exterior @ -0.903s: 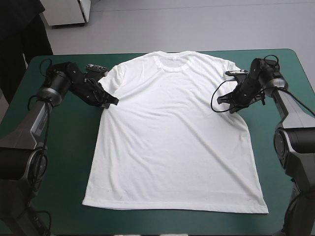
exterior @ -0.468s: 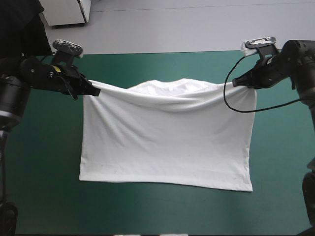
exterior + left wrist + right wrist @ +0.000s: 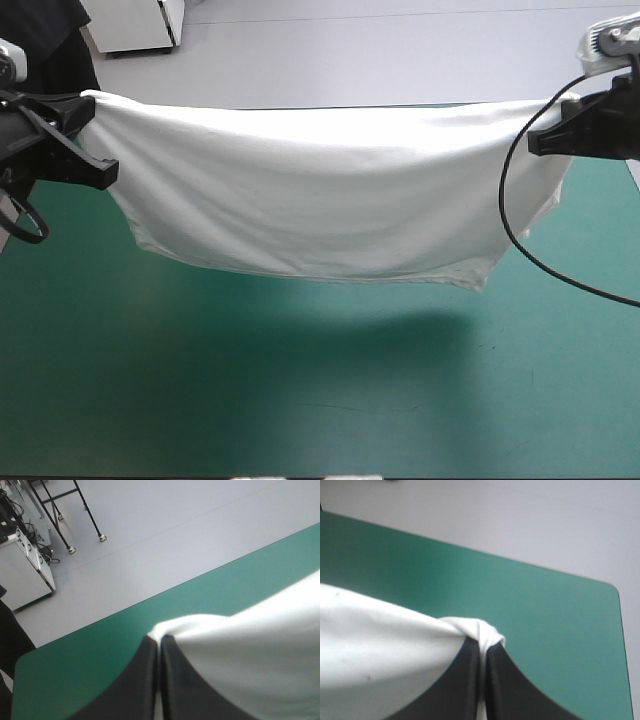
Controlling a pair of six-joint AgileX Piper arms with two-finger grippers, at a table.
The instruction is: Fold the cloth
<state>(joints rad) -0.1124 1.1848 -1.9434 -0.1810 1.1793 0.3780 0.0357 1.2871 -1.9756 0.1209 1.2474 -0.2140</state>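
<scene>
Matt cloth T-shirt (image 3: 320,190) (lightly wrinkled), smooth teal-green cover (image 3: 300,400), matt black fingers (image 3: 140,685)

The T-shirt (image 3: 320,190) is plain white, the cover (image 3: 300,400) teal-green; left gripper (image 3: 159,641) and right gripper (image 3: 484,649) have black jaws.

The T-shirt (image 3: 320,190) hangs in the air above the counter (image 3: 300,420), stretched sideways between the two arms and clear of the surface. The left pincer (image 3: 160,641) is at the counter's left side, with the T-shirt's left end pinched between its fingers. The right pincer (image 3: 484,644) is at the right side, clamped in the same way on the right end. Both pincers are raised well above the counter. The cloth runs from one to the other over the counter's far half, sagging in the middle, with its lower edge hanging toward the near side. Beyond the right pincer lies the counter's far right corner.
</scene>
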